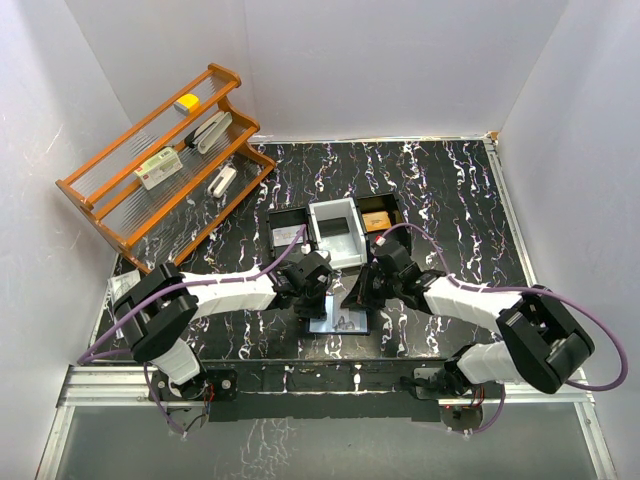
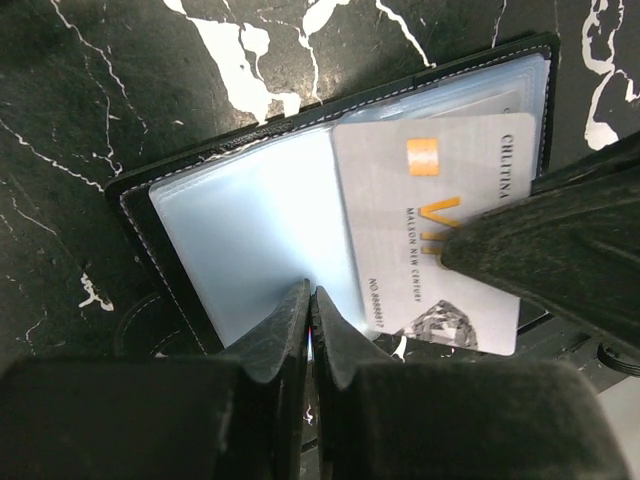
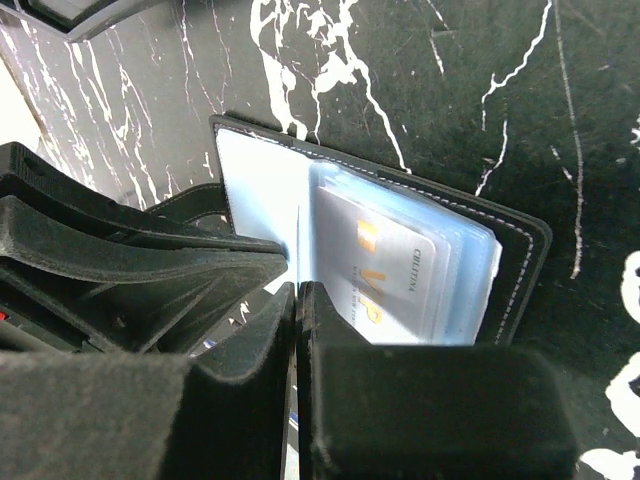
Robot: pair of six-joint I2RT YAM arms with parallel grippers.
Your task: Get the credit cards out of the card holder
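Note:
The card holder (image 1: 333,323) lies open on the black marble table between my two grippers, black outside (image 2: 135,205) and light blue inside (image 2: 250,230). A silver card with an orange chip and "VIP" lettering (image 2: 420,200) is held up over its right half. My left gripper (image 2: 312,295) is shut, tips down on the near edge of the left half. My right gripper (image 3: 297,290) is shut and holds the card (image 3: 385,270); one of its fingers (image 2: 560,250) covers the card's right side. More clear pockets (image 3: 470,270) lie under the card.
A black three-compartment tray (image 1: 285,235) stands behind the grippers, with a white box (image 1: 335,232) in its middle part and an orange item (image 1: 377,220) on the right. A wooden rack (image 1: 160,165) with small items leans at the back left. White walls surround the table.

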